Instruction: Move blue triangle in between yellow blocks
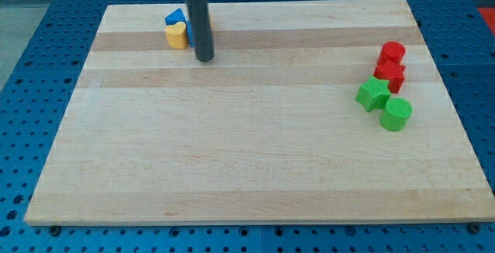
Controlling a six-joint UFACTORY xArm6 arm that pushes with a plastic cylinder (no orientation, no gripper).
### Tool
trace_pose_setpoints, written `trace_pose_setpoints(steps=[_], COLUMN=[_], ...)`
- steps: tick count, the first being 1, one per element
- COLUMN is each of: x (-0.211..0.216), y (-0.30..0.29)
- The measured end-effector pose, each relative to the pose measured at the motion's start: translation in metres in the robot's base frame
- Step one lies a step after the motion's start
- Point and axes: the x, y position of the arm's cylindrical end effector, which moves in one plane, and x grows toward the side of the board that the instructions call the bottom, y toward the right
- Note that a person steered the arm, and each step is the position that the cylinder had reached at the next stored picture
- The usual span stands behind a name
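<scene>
1. Here, in the camera view, my tip rests on the wooden board, near the view's top left. The dark rod rises straight from it and leaves the frame at the top edge.
2. I carry no claw: the arm ends in this plain rod, so nothing opens or shuts, and the rod has hold of nothing.
3. The blue triangle sits close to the board's top edge, to the view's left of the rod. Nearly all of its top shows; only its lower front is hidden behind the yellow block.
4. A yellow block, roughly heart-shaped, lies just below the blue triangle and touches it, or nearly so. It is just beside the rod on the view's left, slightly above my tip.
5. A thin strip of yellow peeks out at the rod's right edge. The rod covers most of it, so I cannot tell its shape.
6. My tip stands just to the lower right of the heart-shaped yellow block. Whether it touches that block I cannot tell.
7. Well apart, at the view's right, four blocks cluster closely. A red block sits on top, with a second red block right below it.
8. A green star lies to the lower left of the red pair, and a green cylinder lies lowest, just beside the star.
9. The board lies on a blue perforated table.
</scene>
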Motion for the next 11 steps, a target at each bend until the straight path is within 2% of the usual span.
trace_pose_setpoints(steps=[2, 3, 5, 6, 7, 8, 9, 10, 11], x=[0.002, -0.015, -0.092, -0.092, -0.071, -0.084, -0.118, -0.091, -0.049], y=[-0.117, -0.137, -0.104, -0.052, -0.047, -0.048, -0.058, -0.024, -0.020])
